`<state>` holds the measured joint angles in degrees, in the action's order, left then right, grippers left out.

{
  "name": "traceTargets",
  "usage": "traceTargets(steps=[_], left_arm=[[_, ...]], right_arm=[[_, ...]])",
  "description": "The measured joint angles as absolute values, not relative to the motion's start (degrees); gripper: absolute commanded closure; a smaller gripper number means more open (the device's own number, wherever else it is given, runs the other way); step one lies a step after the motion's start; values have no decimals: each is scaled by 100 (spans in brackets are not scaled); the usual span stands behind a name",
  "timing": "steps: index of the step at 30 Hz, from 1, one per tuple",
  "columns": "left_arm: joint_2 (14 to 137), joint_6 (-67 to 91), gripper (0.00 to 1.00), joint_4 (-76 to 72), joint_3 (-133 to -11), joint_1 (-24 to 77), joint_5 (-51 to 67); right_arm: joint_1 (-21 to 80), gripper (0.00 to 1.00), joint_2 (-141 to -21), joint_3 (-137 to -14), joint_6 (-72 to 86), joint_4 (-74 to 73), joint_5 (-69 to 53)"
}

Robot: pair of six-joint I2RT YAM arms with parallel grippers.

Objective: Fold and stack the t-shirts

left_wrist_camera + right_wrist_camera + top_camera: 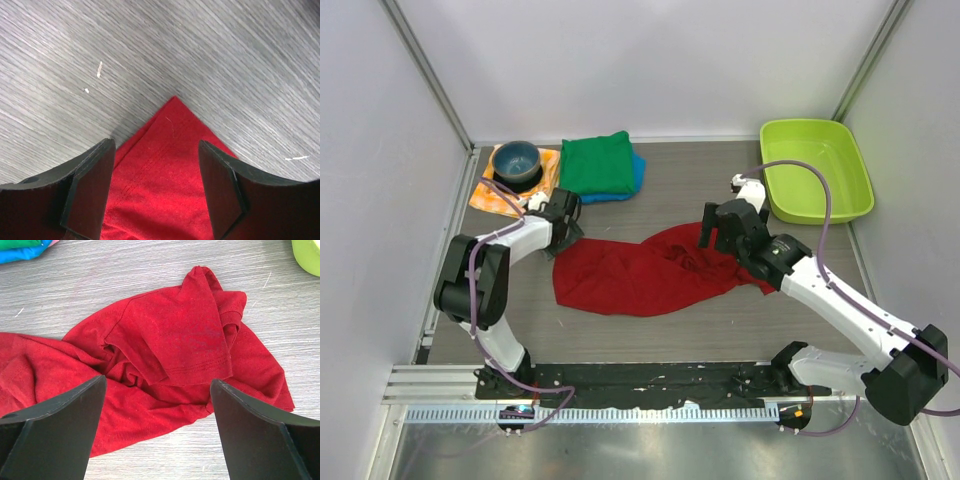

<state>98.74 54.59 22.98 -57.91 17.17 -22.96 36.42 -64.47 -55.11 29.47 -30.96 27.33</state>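
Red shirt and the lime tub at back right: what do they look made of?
Red shirt: soft matte knit, probably cotton; it rumples freely and shows a stitched hem. Lime tub: likely moulded plastic, smooth with a slight sheen and a rigid rounded rim.

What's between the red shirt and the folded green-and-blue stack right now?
Mostly bare table, seen in the top view. The left tool sits at that gap's left end, open over a corner of the red shirt, near the folded stack.

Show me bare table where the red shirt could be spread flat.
Bare table lies between the green shirt and the bin, and between the red shirt and the near rail. Back left is crowded: bowl, cloth.
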Motion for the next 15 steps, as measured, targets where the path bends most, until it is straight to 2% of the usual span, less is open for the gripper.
traceTargets(steps=[2, 10, 14, 15], left_arm=[[9894, 5426, 30, 2298, -5835, 1671, -2298], [10175, 5332, 46, 2283, -6084, 1636, -2329], [10267, 5288, 61, 2244, -6143, 1636, -2379], [10285, 5264, 62, 2226, -6149, 1636, -2399]], right_arm=[[3645, 9, -6455, -5478, 2947, -3065, 2731], [3645, 9, -6488, -5408, 2945, -2995, 2733], [3645, 9, -6488, -5349, 2943, -2995, 2735], [3645, 9, -6488, -5339, 2943, -2998, 2735]])
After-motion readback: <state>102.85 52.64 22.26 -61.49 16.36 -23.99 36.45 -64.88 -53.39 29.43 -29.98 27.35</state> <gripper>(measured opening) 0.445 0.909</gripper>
